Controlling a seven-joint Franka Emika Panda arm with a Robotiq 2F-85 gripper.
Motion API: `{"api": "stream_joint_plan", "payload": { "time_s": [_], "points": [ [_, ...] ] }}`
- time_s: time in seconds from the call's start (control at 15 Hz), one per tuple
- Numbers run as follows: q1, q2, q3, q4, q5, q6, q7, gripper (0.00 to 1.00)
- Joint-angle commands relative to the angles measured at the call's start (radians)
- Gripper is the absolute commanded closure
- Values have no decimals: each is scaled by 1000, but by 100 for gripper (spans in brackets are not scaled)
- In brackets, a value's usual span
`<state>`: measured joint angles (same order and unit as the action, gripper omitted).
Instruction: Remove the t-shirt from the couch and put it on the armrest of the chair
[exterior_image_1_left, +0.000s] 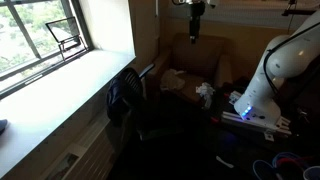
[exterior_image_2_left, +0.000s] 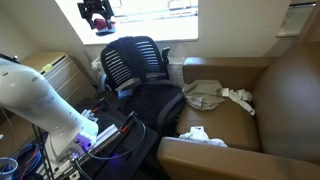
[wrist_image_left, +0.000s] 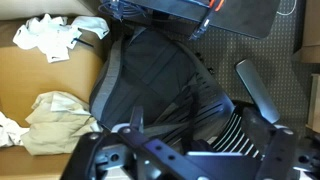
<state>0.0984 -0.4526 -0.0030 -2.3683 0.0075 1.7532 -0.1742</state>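
Note:
The beige-grey t-shirt (exterior_image_2_left: 205, 95) lies crumpled on the brown couch (exterior_image_2_left: 285, 90) seat; it also shows in an exterior view (exterior_image_1_left: 172, 80) and at the left of the wrist view (wrist_image_left: 55, 120). Next to the couch stands the black chair (exterior_image_2_left: 135, 65), whose slim armrest (wrist_image_left: 256, 90) shows from above in the wrist view. My gripper (exterior_image_2_left: 97, 15) hangs high above the chair, well away from the t-shirt, and is open with nothing between its fingers (wrist_image_left: 137, 122). From the far side it appears at the top of the picture (exterior_image_1_left: 196, 20).
A bright white cloth lump (exterior_image_2_left: 200, 135) rests on the couch seat beside the near arm, and another white piece (exterior_image_2_left: 238, 97) lies beside the t-shirt. The robot base (exterior_image_1_left: 265, 85) stands by cables and gear on a black table. A window sill (exterior_image_1_left: 60, 85) runs behind the chair.

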Motion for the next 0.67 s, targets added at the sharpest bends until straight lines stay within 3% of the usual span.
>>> {"api": "stream_joint_plan", "payload": {
  "time_s": [0.0, 0.07, 0.2, 0.53, 0.6],
  "points": [
    [-8, 0, 7, 2, 3, -2, -2, 0],
    [-8, 0, 7, 2, 3, -2, -2, 0],
    [-69, -45, 1, -89, -143, 127, 34, 0],
    [-227, -131, -143, -205, -542, 380, -74, 0],
    [-260, -127, -197, -185, -511, 393, -45, 0]
  ]
}}
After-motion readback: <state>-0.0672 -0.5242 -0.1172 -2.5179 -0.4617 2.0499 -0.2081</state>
